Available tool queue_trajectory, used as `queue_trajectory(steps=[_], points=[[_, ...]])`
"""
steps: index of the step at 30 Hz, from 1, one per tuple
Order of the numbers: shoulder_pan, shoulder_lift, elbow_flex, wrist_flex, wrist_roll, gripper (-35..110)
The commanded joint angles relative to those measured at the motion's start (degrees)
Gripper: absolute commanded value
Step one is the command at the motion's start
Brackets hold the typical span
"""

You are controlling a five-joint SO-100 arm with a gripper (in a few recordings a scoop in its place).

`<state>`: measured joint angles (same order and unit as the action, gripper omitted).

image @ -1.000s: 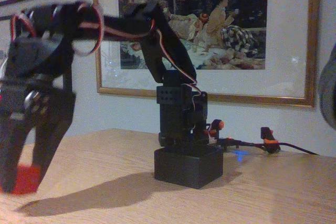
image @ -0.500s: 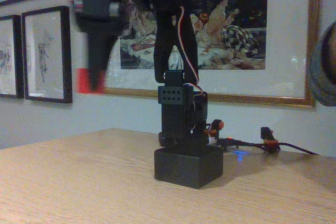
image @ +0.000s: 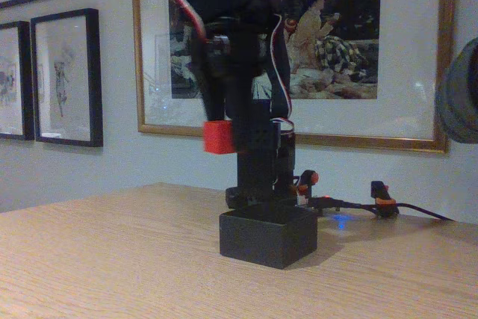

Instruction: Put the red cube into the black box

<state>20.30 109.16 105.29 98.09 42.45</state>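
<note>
In the fixed view, the red cube (image: 219,137) hangs in the air, held at the tips of my black gripper (image: 223,138), which points straight down and is shut on it. The black box (image: 267,238) stands on the wooden table (image: 112,259) right in front of the arm's base. The cube is well above the box, roughly over its left edge. The box's inside is hidden from this low angle.
Black cables with orange-red clips (image: 307,178) (image: 382,193) run along the table behind the box, beside a small blue light (image: 342,220). Framed pictures (image: 63,76) hang on the wall. A blurred dark object (image: 461,102) sits at the right edge.
The gripper lifted the red cube off the table at the left, swung it up and to the right, and now holds it lower, above the box.
</note>
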Motion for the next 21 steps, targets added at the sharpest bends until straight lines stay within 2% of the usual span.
queue_trajectory(steps=[1, 9, 21], points=[[7.12, 3.96, 1.85, 0.44, -1.49, -19], [16.35, 2.2, 8.0, -4.22, -8.09, -22], [14.85, 2.9, 11.6, -13.36, -7.91, -20]])
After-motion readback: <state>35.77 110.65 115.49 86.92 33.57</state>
